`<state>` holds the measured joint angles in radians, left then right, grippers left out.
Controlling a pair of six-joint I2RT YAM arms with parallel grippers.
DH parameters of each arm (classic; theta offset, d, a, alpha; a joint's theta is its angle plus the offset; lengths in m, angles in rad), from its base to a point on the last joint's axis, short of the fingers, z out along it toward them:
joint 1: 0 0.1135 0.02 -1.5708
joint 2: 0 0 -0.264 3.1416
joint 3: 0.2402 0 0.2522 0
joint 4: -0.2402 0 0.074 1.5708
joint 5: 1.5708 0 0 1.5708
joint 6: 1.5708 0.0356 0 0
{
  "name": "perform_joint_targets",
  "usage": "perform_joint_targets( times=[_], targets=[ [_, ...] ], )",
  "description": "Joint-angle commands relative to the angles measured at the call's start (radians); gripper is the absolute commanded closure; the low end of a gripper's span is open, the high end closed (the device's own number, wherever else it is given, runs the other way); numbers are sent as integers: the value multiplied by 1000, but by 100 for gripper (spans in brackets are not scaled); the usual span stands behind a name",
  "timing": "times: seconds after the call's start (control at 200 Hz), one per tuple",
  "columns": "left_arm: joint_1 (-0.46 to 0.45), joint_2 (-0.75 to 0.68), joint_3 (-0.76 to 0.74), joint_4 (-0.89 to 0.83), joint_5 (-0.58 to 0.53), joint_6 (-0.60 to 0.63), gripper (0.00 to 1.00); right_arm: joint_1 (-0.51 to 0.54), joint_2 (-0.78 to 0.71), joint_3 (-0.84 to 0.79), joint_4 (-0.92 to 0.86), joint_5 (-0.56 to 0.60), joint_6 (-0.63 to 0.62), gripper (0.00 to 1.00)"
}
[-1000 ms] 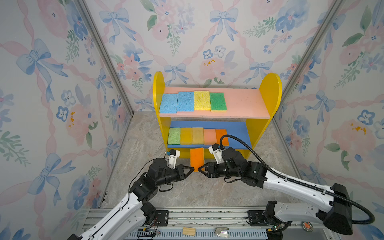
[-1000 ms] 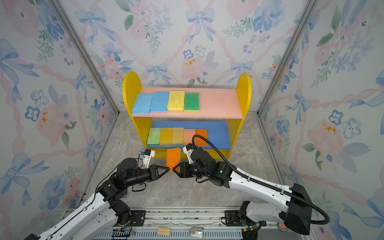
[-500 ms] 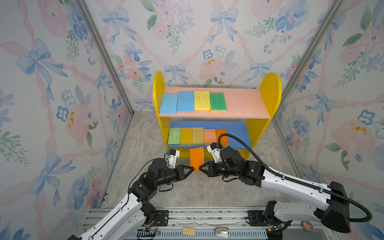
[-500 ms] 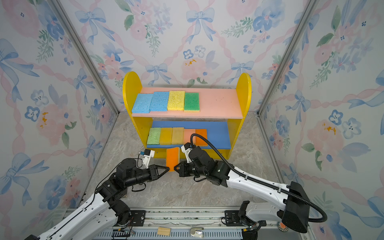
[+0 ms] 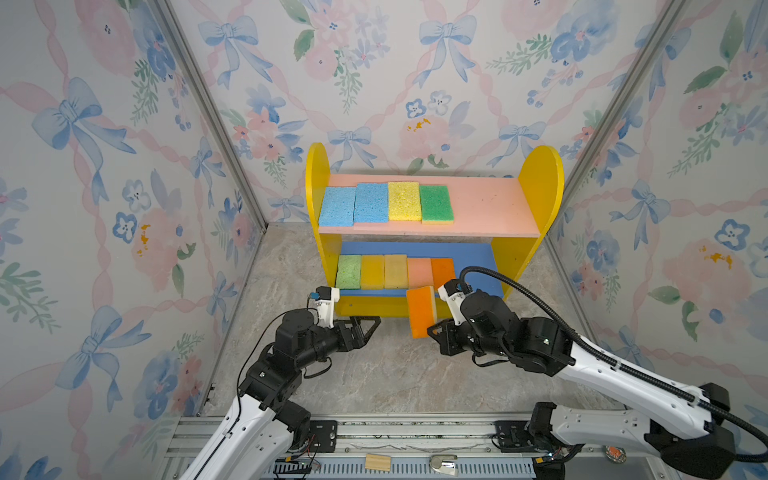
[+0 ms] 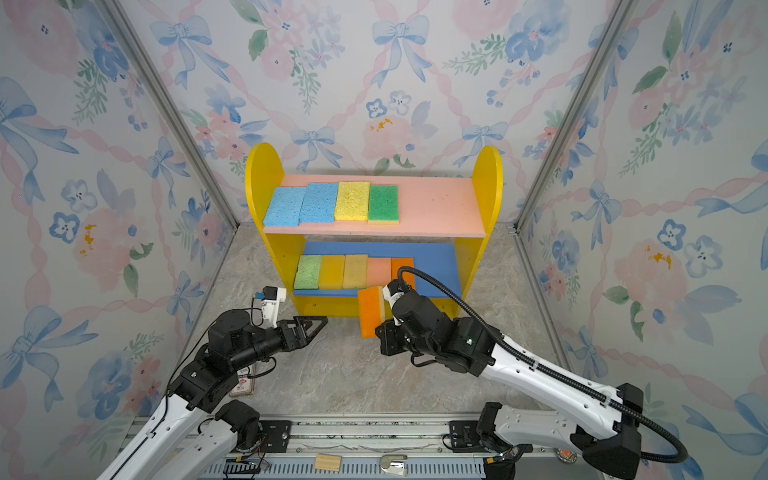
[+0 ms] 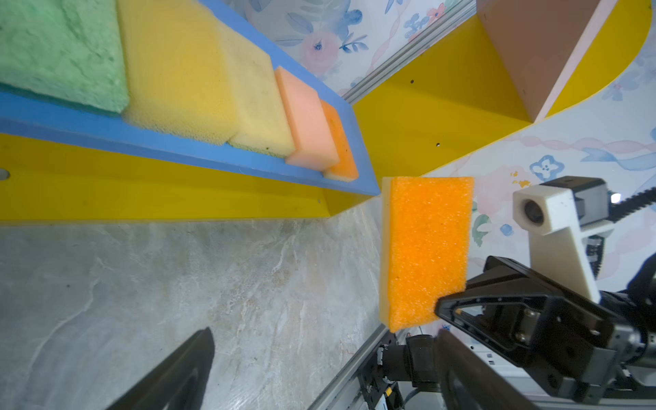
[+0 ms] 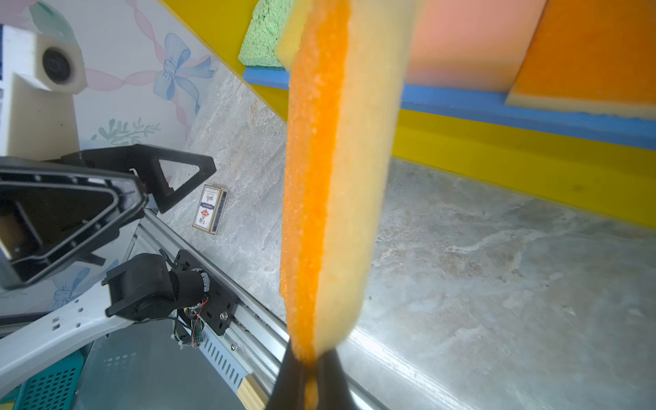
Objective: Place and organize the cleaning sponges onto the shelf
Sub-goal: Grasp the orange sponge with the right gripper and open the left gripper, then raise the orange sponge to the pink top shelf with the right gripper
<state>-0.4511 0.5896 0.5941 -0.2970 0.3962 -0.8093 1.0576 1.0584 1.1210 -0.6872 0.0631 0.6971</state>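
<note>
My right gripper (image 5: 432, 329) (image 8: 312, 358) is shut on the lower edge of an orange sponge (image 5: 422, 309) (image 6: 370, 309) (image 7: 426, 248) with a yellow underside. It holds the sponge upright above the floor, just in front of the shelf (image 5: 540, 178) (image 6: 488, 178). My left gripper (image 5: 366, 328) (image 6: 311, 328) (image 7: 319, 369) stands open and empty to the sponge's left, apart from it. On the pink upper board lie two blue, a yellow and a green sponge (image 5: 435, 203). The blue lower board (image 5: 478, 266) carries a row of several sponges at its left.
A small printed box (image 6: 241, 384) (image 8: 210, 209) lies on the marble floor under the left arm. A wooden block (image 5: 377, 462) and a metal piece (image 5: 444, 462) sit on the front rail. Flowered walls close in on three sides.
My left gripper has let go of the orange sponge, opened wide and drawn back left. The right gripper has shut on the sponge and carried it slightly right, toward the shelf.
</note>
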Motion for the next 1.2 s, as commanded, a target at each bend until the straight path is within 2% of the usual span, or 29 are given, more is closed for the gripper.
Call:
perform_joint_targets(
  times=[0.0, 0.11, 0.23, 0.32, 0.41, 0.5, 0.57, 0.685, 0.79, 0.955, 1.195],
  targets=[
    [7, 61, 34, -108, -86, 143, 2, 20, -90, 60, -156, 14, -55, 93],
    [9, 91, 40, -130, -172, 218, 2, 22, -169, 151, -246, 15, -66, 92],
    [15, 98, 25, -130, -234, 270, 2, 18, -222, 295, -335, 81, -111, 88],
    [30, 109, 16, -128, -238, 276, 2, -15, -186, 465, -446, 156, -139, 87],
    [34, 121, 14, -129, -231, 276, 2, -81, -102, 640, -531, 145, -216, 84],
    [34, 125, 9, -129, -230, 274, 2, -192, -1, 792, -583, 82, -286, 82],
    [35, 121, 7, -126, -232, 270, 2, -307, 73, 869, -591, -22, -336, 82],
    [34, 118, 4, -126, -237, 266, 2, -509, 176, 915, -549, -207, -371, 83],
    [35, 115, 3, -126, -237, 266, 2, -626, 250, 939, -485, -319, -364, 86],
    [35, 107, 2, -126, -240, 262, 2, -703, 337, 976, -426, -435, -339, 86],
    [35, 116, 3, -125, -237, 264, 2, -733, 436, 1072, -458, -492, -347, 85]
  ],
)
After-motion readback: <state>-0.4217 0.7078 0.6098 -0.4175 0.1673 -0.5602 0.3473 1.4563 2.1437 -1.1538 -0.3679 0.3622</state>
